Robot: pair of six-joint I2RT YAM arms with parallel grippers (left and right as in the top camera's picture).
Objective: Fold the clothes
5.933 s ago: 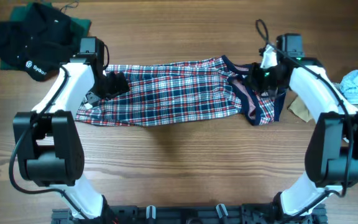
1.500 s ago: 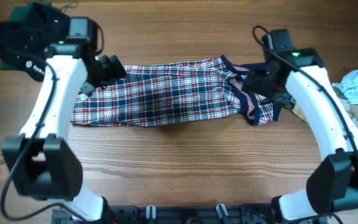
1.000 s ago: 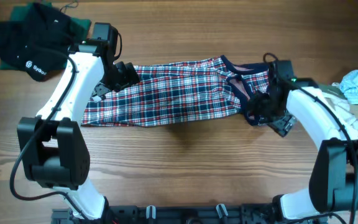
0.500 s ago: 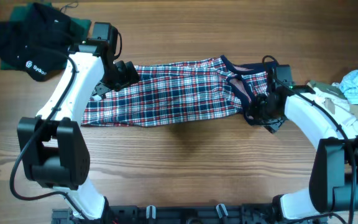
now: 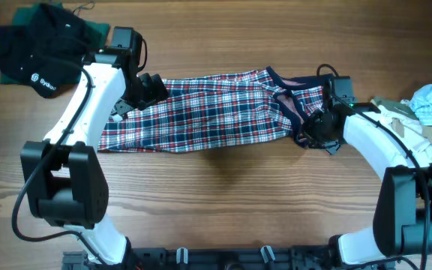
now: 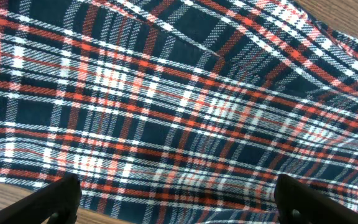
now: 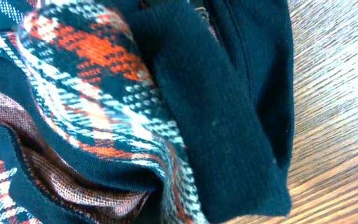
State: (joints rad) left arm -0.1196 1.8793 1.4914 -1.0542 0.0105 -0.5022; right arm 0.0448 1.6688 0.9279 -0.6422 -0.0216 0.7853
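Right claw (image 5: 322, 129), overhead: just snapped closed, pinching plaid cloth (image 5: 201, 112) at waistband (image 5: 303, 142); cloth stretched across desk (image 5: 216, 202). Left wrist: left claw (image 6: 179, 200) spread above plaid. Right wrist: waistband (image 7: 222, 124) bunched close. Grip set; fold can start.

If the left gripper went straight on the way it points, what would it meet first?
The plaid cloth, which fills the wrist view ahead of the open left gripper; how near it lies is unclear.
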